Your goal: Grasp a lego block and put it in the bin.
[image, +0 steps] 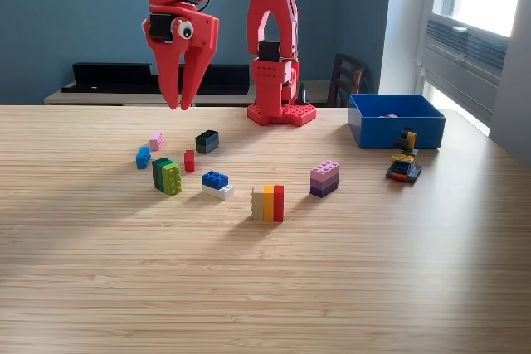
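Note:
My red gripper (179,105) hangs in the air over the far left part of the table, fingers pointing down, slightly open and empty. Below and in front of it lie several lego blocks: a pink one (155,140), a light blue one (143,157), a dark one (207,141), a small red one (189,161), a green pair (167,177), and a blue-on-white one (216,185). Further to the exterior view's right stand a tan-orange-red stack (268,203) and a purple stack (324,178). The blue bin (395,124) sits at the far right.
The arm's red base (280,109) stands at the table's far edge, centre. A small multicoloured lego figure (404,162) stands in front of the bin. A dark chair back (348,79) and a low black shelf lie behind the table.

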You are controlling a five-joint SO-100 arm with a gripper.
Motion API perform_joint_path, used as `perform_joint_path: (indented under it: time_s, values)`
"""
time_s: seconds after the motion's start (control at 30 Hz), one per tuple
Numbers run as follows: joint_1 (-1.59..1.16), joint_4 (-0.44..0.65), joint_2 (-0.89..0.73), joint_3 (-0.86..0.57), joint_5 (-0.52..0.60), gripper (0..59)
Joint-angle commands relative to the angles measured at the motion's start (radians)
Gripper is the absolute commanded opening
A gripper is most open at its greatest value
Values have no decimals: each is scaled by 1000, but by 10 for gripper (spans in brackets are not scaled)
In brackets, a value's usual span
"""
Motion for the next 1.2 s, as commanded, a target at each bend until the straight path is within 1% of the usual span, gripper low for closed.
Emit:
perform_joint_path:
  time_s: [0.03,0.1,0.23,0.37,0.47,0.67,1.07,1.2]
  values:
    - [15,0,14,-67,40,259]
    - [12,-5,12,-67,46,285]
    - [9,-17,2,-72,66,296]
    - [5,-17,-89,-106,69,291]
    - [5,-14,-178,-150,66,264]
    - [6,9,-295,-242,55,261]
    - [-6,12,-451,-344,46,266]
    - [-5,12,-514,-393,49,259]
